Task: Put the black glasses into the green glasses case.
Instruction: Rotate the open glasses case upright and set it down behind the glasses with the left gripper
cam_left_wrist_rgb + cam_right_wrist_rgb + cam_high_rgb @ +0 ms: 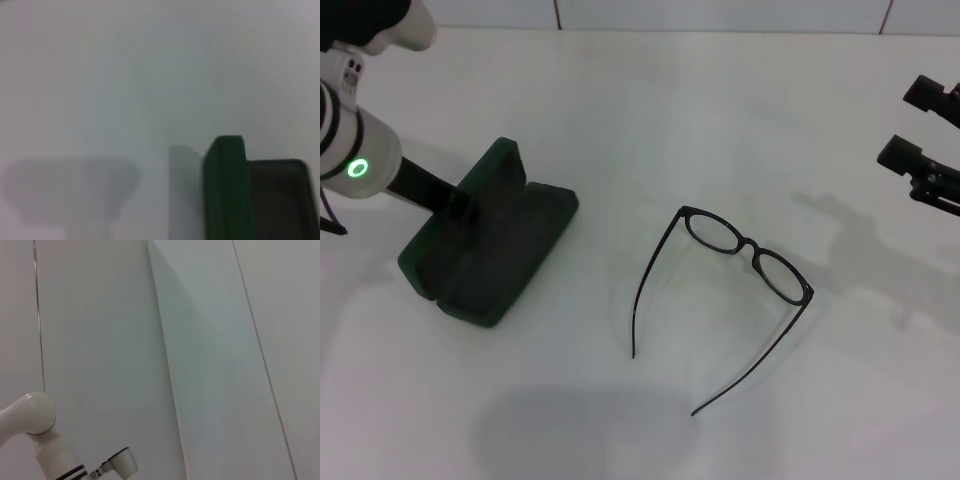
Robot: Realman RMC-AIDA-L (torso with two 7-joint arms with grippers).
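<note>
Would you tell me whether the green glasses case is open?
Open: the green glasses case shows its lid raised and dark interior exposed, empty.

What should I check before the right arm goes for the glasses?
1. Case open: ok, lid up, inside bare.
2. Left gripper on the case: ok, at the lid's raised edge; grip cannot tell.
3. Glasses free on the table: ok, apart from the case, arms unfolded.
4. Right gripper ready: ok, open, raised at the right edge.
5. Arms folded to fit: not ok.
</note>
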